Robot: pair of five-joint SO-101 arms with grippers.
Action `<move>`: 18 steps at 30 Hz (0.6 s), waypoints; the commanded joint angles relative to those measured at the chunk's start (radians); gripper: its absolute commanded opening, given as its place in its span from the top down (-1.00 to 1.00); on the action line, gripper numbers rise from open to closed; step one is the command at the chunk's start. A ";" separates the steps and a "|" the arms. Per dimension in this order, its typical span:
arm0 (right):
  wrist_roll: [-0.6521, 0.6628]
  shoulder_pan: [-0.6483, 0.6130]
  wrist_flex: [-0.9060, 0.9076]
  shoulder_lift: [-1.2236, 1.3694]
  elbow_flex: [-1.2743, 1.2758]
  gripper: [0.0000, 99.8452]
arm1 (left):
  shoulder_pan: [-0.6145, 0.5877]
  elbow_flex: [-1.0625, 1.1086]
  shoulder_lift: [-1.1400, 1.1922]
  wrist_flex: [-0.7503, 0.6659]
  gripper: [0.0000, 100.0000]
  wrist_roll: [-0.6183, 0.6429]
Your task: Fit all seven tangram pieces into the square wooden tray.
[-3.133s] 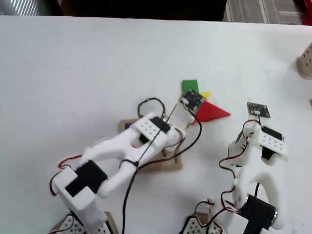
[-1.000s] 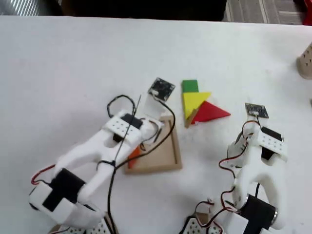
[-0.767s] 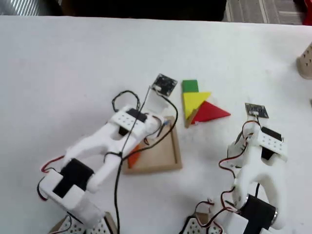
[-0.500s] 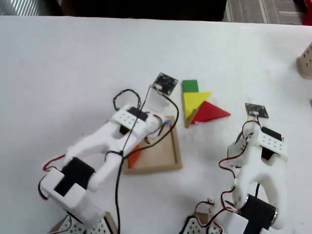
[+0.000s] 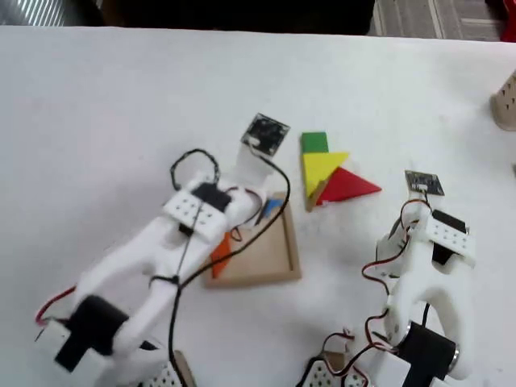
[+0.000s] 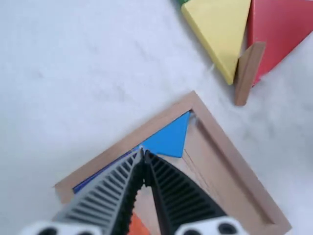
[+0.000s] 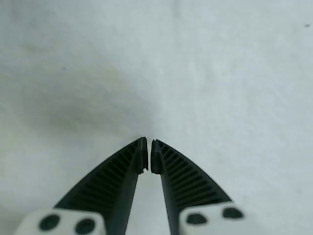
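From where I stand, the job looks partway done. The wooden tray (image 5: 272, 256) sits mid-table under the left arm. In it are a blue triangle (image 6: 169, 137) tucked into a corner, a darker blue piece (image 6: 100, 172) along the wall beside it, and an orange piece (image 5: 219, 255) at the opposite side. The left claw (image 6: 143, 157) hangs over the tray with its tips pressed together, just at the edge of the blue triangle. It has hold of nothing that I can see, so I'd guess the triangle is being seated or nudged rather than carried. Four pieces wait just outside the tray in a tight cluster: a green piece (image 5: 314, 143), a yellow triangle (image 5: 322, 168), a red triangle (image 5: 348, 185) and a small bare-wood piece (image 6: 248, 71) leaning against the yellow and red ones. The next move probably means drawing the left arm away to the left, off the tray and away from that cluster, without taking a piece. The bare-wood piece lies nearest the tray. The right claw (image 7: 149, 157) is off to the side over bare table, tips together and empty. The table (image 5: 121, 105) is plain white and faintly mottled. A perforated pale object (image 5: 506, 101) stands at its far right edge, and beyond the back edge the room goes dark.
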 commanded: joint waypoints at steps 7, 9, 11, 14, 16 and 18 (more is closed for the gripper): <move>0.009 -0.015 -0.025 -0.007 -0.003 0.97 | -0.236 0.153 -0.320 -0.034 0.95 0.000; 0.009 -0.016 -0.025 -0.005 -0.003 0.97 | -0.311 0.184 -0.321 -0.109 0.95 0.000; 0.009 -0.031 -0.025 -0.005 -0.002 0.97 | -0.380 0.230 -0.321 -0.206 0.95 0.000; 0.011 -0.054 -0.041 -0.008 0.017 0.97 | -0.450 0.304 -0.321 -0.325 0.95 0.000; 0.011 -0.056 -0.050 -0.013 0.021 0.97 | -0.469 0.350 -0.321 -0.359 0.95 0.000; 0.012 -0.058 -0.050 -0.015 0.023 0.97 | -0.478 0.384 -0.321 -0.362 0.95 0.000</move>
